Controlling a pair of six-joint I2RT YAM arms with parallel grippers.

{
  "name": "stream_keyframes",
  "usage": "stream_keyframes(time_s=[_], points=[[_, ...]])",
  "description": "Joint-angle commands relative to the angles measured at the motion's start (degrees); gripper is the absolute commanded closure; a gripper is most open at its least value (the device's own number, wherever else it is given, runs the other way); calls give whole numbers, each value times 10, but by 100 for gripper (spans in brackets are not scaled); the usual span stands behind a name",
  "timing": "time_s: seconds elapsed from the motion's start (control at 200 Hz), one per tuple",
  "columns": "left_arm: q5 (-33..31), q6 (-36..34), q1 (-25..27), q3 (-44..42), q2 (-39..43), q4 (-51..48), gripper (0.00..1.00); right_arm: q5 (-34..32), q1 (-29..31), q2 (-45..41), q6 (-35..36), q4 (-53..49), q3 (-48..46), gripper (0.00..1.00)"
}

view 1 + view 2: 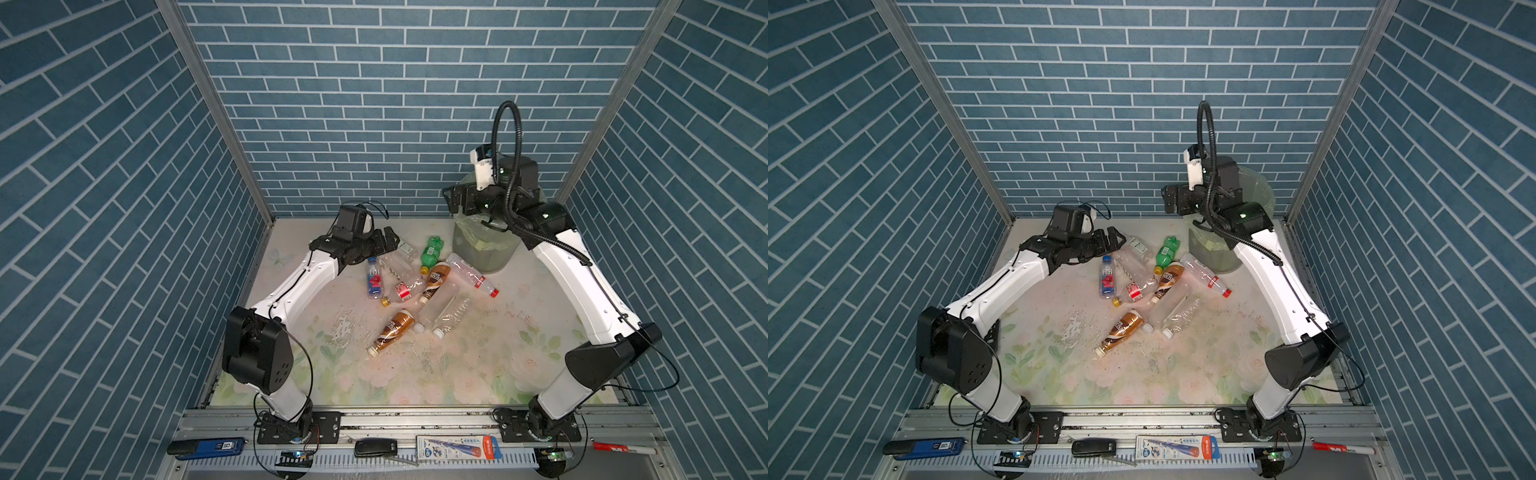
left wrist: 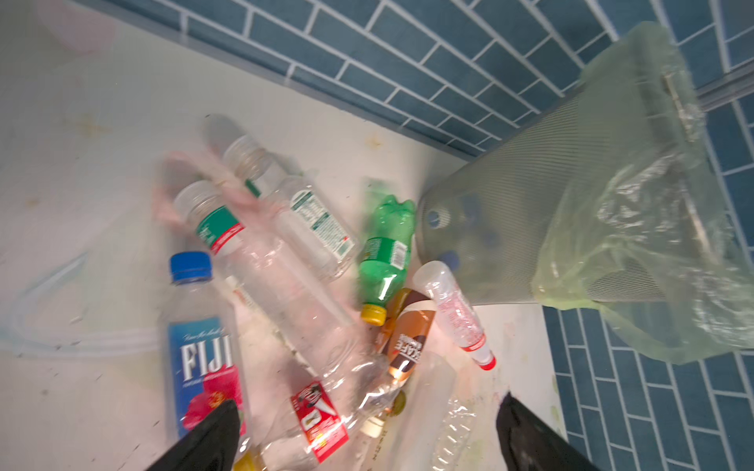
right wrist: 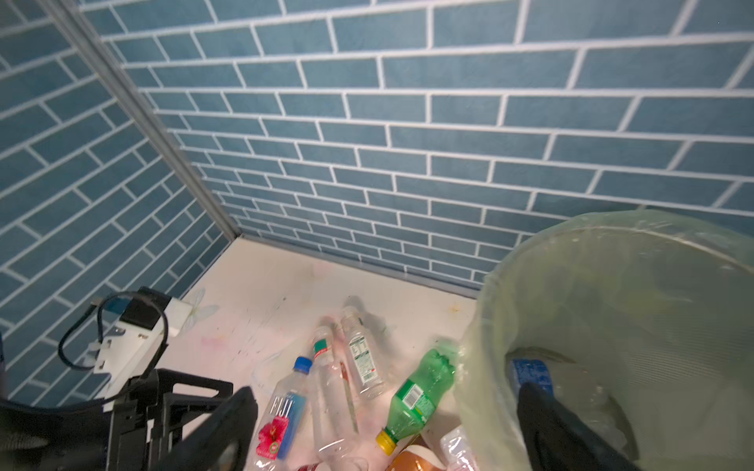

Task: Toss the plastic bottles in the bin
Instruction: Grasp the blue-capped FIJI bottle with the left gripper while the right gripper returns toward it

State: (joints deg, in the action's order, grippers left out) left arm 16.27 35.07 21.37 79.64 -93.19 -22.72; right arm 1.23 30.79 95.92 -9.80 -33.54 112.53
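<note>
Top views, both: ten small plastic bottles (image 1: 436,311) lie on their sides in a loose heap on the pale floral-printed tabletop (image 1: 478,365), from the middle toward the far wall.

Count:
- Seven are clear and thin-walled, some crumpled.
- Two are smooth brown coffee bottles (image 1: 437,281).
- One is a ribbed green bottle with a yellow cap (image 1: 430,252).

Of the clear ones:
- One is a blue-capped Fiji bottle (image 2: 204,359).
- One is a red-capped bottle (image 1: 474,275), its base just beside the bin.
- Two are unlabelled with white caps.

The round grey mesh bin (image 1: 488,257), lined with a pale green translucent bag, stands upright in the far right corner. One blue-labelled bottle (image 3: 530,371) is visible inside it.

The left gripper (image 1: 388,241) hovers over the heap's far-left edge, jaws spread wide and empty. The right gripper (image 1: 451,203) hangs at the bin's rim, jaws wide apart and holding nothing, one finger over the mouth and the other outside.
</note>
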Motion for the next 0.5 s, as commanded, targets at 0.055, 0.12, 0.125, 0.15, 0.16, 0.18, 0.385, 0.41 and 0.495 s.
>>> stream_keyframes(time_s=[0.055, 0.12, 0.125, 0.15, 0.16, 0.18, 0.385, 0.41, 0.495], points=[[-23, -9, -7, -65, 23, -9, 1, -15, 37, 31, 22, 12, -66, 1], [-22, -9, -6, -88, 23, -4, 1, -21, 52, 39, 23, 16, -83, 1], [-23, -9, -7, -90, 23, -4, 1, -21, 55, 39, 23, 16, -85, 1], [-30, -8, -6, -99, 24, -5, 1, -24, 58, 41, 24, 18, -91, 1], [-32, -7, -6, -103, 23, -4, 1, -25, 60, 42, 24, 18, -93, 1], [-38, -8, -6, -111, 23, -4, 1, -24, 63, 43, 24, 20, -98, 1], [-59, -15, 3, -143, -5, 16, 1, 12, 67, 44, 2, 41, -145, 1], [-64, -17, 5, -142, -11, 14, 1, 14, 67, 45, -1, 42, -148, 1], [-81, -21, 9, -139, -28, 14, 1, 20, 67, 43, -13, 52, -165, 1]])
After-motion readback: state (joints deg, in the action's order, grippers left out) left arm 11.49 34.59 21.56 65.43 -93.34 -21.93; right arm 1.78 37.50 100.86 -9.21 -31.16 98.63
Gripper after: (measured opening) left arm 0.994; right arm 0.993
